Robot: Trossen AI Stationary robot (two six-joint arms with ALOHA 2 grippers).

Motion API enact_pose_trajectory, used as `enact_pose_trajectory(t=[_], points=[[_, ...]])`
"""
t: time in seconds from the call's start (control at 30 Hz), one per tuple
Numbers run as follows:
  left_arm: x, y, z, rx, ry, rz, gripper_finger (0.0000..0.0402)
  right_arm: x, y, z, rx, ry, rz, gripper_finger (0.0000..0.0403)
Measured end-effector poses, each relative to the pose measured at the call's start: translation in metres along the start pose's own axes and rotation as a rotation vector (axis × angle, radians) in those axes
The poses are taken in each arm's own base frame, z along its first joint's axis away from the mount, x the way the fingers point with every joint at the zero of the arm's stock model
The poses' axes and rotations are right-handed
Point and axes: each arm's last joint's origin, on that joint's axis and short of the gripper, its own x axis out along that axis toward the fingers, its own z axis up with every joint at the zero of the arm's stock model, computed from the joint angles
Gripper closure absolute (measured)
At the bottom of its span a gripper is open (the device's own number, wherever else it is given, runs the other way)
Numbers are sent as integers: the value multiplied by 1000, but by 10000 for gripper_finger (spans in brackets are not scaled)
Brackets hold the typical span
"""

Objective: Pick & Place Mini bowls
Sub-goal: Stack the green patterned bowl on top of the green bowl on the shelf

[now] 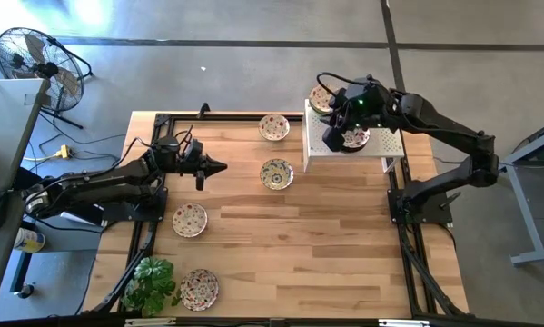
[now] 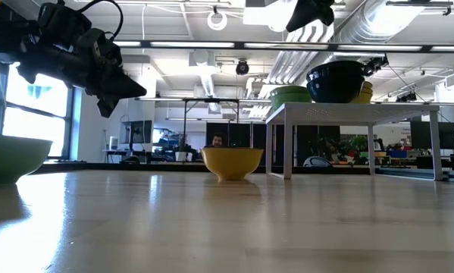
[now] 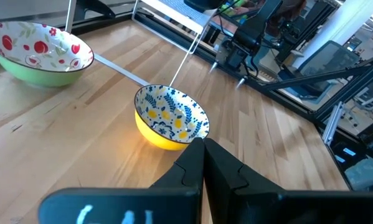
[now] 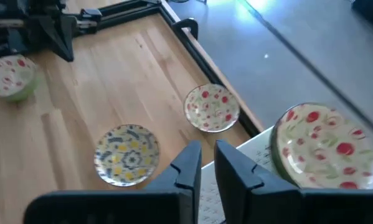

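A wooden table [image 1: 290,245] seen from above, with two dark robot arms and seven small patterned bowls.

Nearest the front edge, a red-patterned bowl [image 1: 199,288] sits just beside a leafy green plant [image 1: 152,283] at the left corner. Farther in on the left, a second bowl [image 1: 190,219] with red dots rests on the wood.

Beyond it, the left gripper [image 1: 219,167] hangs above the table at mid-depth, its fingers pressed together and holding nothing. It points toward a bowl with a yellow outside and a blue-and-yellow floral inside [image 1: 277,173], which stands near the table's middle, apart from the fingertips.

Farther back, another red-dotted bowl [image 1: 274,126] sits near the rear edge.

At the back right stands a white perforated stand [image 1: 385,146]. Three bowls are on it: two [image 1: 353,138] under the right arm, and one [image 1: 322,98] at its rear left corner. The right gripper [image 4: 207,163] is over the stand, its fingers close together with a narrow gap showing between them; whether they grip a bowl cannot be told.

A black fan [image 1: 34,56] stands on the floor beyond the table's far left corner.
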Motion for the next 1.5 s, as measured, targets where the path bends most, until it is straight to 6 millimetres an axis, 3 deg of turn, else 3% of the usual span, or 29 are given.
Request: enact_pose_trajectory(t=[0.73, 1.5], points=[[0, 0, 0, -1, -2, 4, 401, 0, 2, 4, 96, -38, 66, 373], [0, 0, 0, -1, -1, 3, 401, -1, 6, 7, 80, -58, 181, 371]])
